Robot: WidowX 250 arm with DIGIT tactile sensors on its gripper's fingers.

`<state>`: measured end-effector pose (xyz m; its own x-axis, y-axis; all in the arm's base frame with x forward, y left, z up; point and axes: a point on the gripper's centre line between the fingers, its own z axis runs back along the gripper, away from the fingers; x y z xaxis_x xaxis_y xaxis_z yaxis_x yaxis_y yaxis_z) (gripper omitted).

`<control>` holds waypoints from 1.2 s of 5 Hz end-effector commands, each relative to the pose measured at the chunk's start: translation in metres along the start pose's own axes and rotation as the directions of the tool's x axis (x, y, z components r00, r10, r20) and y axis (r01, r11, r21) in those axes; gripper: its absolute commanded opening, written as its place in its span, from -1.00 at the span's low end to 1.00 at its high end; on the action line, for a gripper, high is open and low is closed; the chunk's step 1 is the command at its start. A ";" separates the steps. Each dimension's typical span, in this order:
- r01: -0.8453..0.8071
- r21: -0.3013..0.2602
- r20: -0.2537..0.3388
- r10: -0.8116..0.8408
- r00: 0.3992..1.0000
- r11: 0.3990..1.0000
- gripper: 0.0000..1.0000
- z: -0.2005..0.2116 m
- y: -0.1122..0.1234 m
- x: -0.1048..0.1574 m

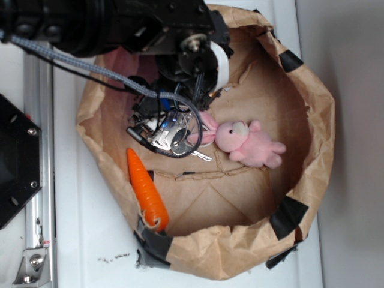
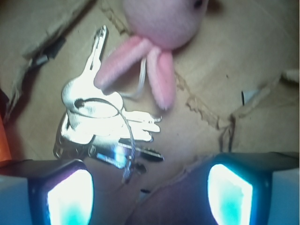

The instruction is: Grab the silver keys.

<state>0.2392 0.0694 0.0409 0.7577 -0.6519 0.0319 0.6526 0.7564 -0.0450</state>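
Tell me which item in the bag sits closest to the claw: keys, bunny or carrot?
The keys. In the wrist view they lie just ahead of the open claw; the pink bunny lies beyond them, and the carrot is off to one side.

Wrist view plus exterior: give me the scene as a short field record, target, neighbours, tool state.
target: silver keys, bunch on a thin wire ring, lying flat on the cardboard floor
container: brown paper bin, taped corners
neighbour: pink plush bunny, its ears lying over the keys
other item: orange carrot, against the bin wall
tool: open, fingers either side, above the keys, nothing held
grasp: not yet made
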 end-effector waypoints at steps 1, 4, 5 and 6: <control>0.029 -0.021 0.010 -0.029 1.000 0.999 1.00 0.008 -0.013 0.008; 0.030 -0.007 0.017 -0.029 0.999 1.000 1.00 0.006 -0.017 0.008; 0.028 0.018 0.000 -0.028 1.000 0.999 1.00 -0.014 -0.024 0.013; 0.047 0.032 -0.020 -0.047 0.999 0.998 1.00 -0.020 -0.031 0.009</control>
<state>0.2246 0.0460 0.0178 0.7320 -0.6813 0.0001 0.6811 0.7318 -0.0243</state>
